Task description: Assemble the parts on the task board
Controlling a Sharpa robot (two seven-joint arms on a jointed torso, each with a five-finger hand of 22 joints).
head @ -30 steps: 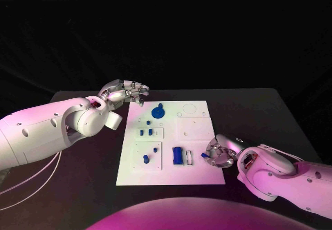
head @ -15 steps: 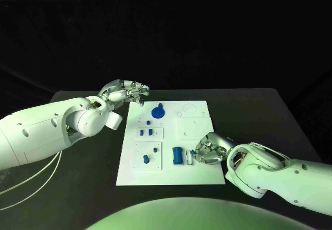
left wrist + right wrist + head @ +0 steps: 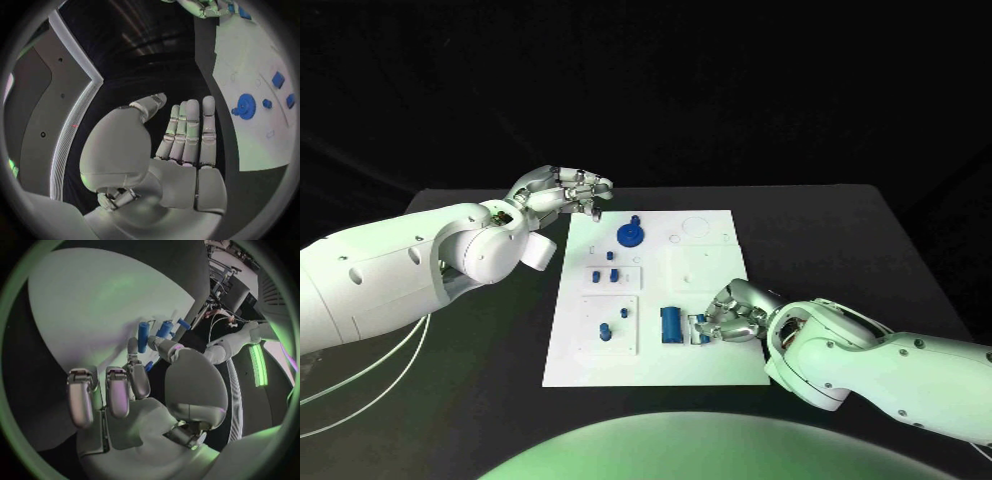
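White task board (image 3: 704, 365) carries small blue parts (image 3: 672, 324).

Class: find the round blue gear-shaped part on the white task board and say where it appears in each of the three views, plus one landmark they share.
Head view: the round blue gear-shaped part lies at the board's far end, near the left hand.
Left wrist view: the gear lies on the board beyond the fingers.
Right wrist view: I cannot pick it out.
Shared landmark: the white task board.
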